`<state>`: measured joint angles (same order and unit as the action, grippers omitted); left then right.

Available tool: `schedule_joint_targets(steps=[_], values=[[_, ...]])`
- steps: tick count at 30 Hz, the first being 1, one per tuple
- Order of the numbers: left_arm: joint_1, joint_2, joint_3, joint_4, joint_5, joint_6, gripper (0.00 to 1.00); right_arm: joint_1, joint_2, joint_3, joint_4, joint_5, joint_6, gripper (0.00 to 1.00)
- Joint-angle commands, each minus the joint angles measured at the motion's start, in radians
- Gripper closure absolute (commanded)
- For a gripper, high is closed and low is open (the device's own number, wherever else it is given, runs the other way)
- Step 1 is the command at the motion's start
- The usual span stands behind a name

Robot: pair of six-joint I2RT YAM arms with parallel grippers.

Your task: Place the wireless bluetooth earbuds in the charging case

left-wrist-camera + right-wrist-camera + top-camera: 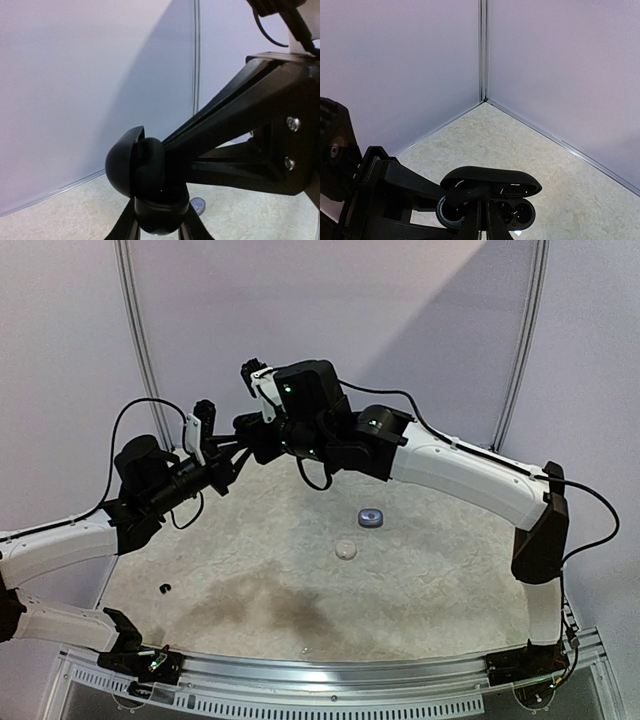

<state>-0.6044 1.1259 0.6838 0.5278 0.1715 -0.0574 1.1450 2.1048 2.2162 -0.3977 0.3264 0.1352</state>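
The charging case [492,181] is black, the second case [370,518] grey-blue, the table [440,580] mottled cream, the walls [60,340] lilac.

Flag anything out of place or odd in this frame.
One small black piece lies alone near the left front of the speckled table, far from the open black charging case held up at the back. Too small to identify.

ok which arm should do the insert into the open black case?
Right. The right gripper is shut, tips at the wells of the open black case; the left gripper is clamped on that case, holding it up.
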Motion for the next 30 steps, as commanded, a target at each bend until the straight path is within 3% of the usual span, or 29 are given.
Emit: schedule_joint_targets(steps=[1,9,16,30], values=[[-0.009,-0.026,0.020,0.096,0.049,0.040,1.00,0.005,0.003,-0.030,-0.084,-0.072,-0.026,0.96],[-0.008,-0.027,0.014,0.112,0.078,0.056,1.00,0.004,0.003,-0.030,-0.116,-0.079,-0.034,0.95],[-0.004,-0.026,0.008,0.128,0.114,0.041,1.00,0.004,-0.008,-0.030,-0.136,-0.119,-0.058,0.84],[-0.001,-0.029,0.013,0.133,0.143,-0.013,1.00,-0.006,-0.033,-0.026,-0.203,-0.191,-0.088,0.76]])
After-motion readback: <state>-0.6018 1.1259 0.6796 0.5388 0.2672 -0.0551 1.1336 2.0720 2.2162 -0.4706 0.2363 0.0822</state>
